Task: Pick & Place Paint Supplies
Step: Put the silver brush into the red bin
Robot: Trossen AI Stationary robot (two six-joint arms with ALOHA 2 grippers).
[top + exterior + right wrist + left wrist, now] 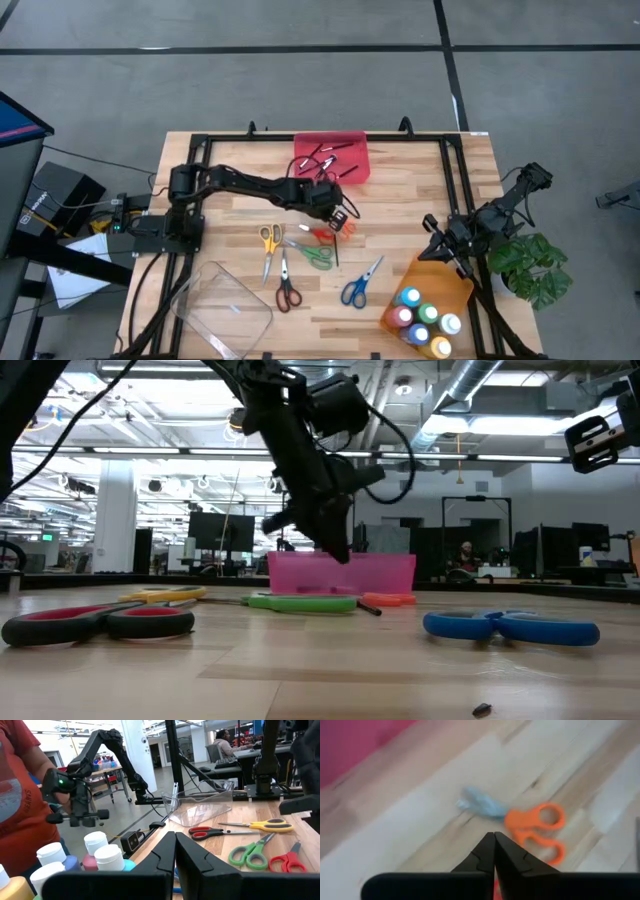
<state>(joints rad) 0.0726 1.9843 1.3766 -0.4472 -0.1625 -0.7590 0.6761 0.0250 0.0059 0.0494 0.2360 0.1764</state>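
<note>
The left gripper (pixel 341 217) hangs clenched and empty above the orange scissors (pixel 536 828) on the table (pixel 230 215), near the red tray (pixel 355 148). The right gripper (pixel 175 851), also clenched, waits beside the paint bottles (pixel 425 322).

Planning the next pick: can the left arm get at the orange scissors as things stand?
Probably yes. The left tool, shut, hangs just above the orange scissors, and nothing lies between them; it would have to open first.

Six scissors (pixel 271 241), six paint bottles (pixel 411 297) (white-capped), three trays (pixel 334 143).
</note>
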